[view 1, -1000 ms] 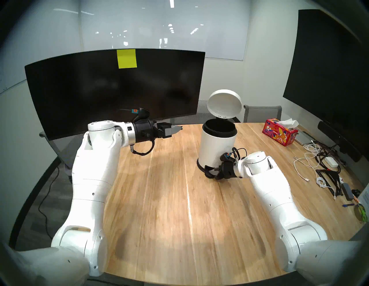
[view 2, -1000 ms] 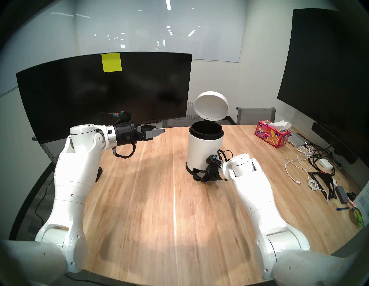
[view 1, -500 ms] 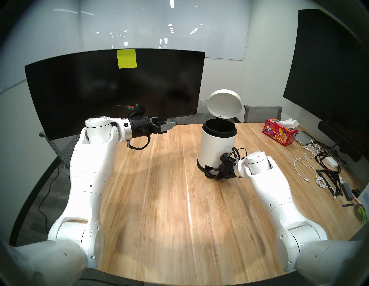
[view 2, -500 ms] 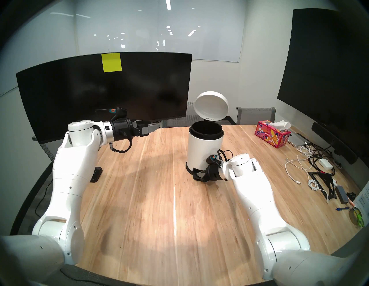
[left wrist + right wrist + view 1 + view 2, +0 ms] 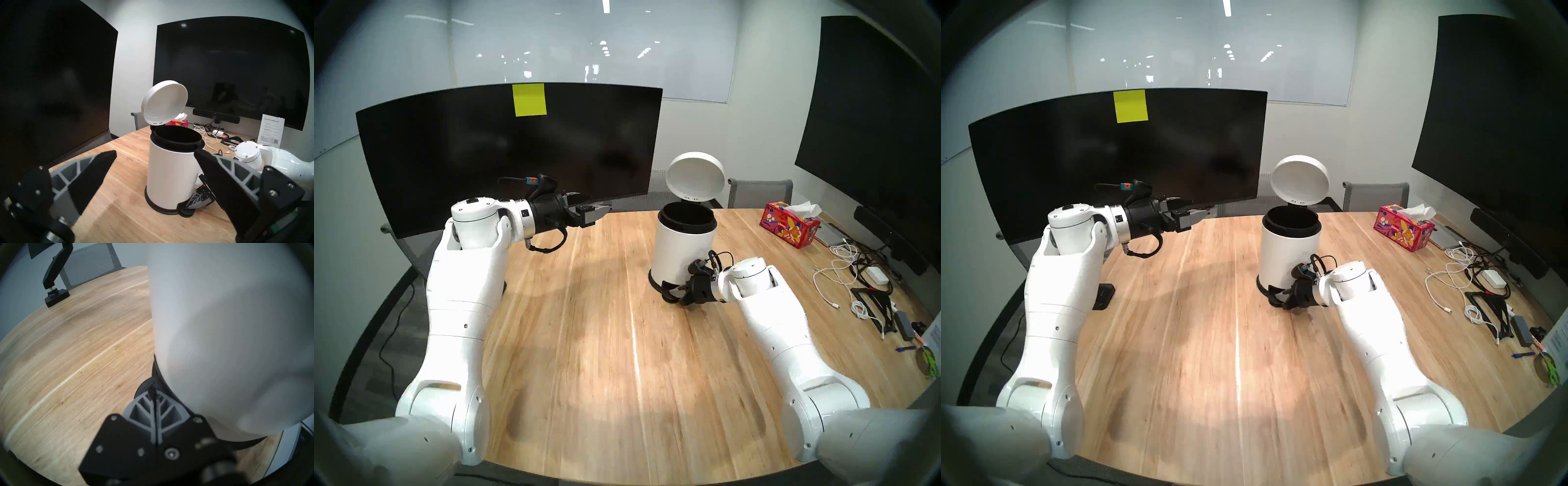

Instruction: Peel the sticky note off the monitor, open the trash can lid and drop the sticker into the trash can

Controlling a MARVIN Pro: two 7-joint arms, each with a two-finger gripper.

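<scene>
The left claw (image 5: 602, 212) hangs wide open and empty above the counter (image 5: 602, 339), below the sticky note (image 5: 529, 99) on the monitor (image 5: 483, 152). The right claw (image 5: 153, 392), fingers pressed together, presses the trash can (image 5: 682, 244) pedal (image 5: 185, 211); the trash can lid (image 5: 695, 176) stands raised.

A red floral tissue box (image 5: 789, 225) sat on the wooden counter (image 5: 602, 339) near tangled white cables (image 5: 843, 271), below a large wall display (image 5: 870, 122).

sign (image 5: 271, 130): "Using this meeting room" | tissue box (image 5: 789, 229): "Kleenex"
</scene>
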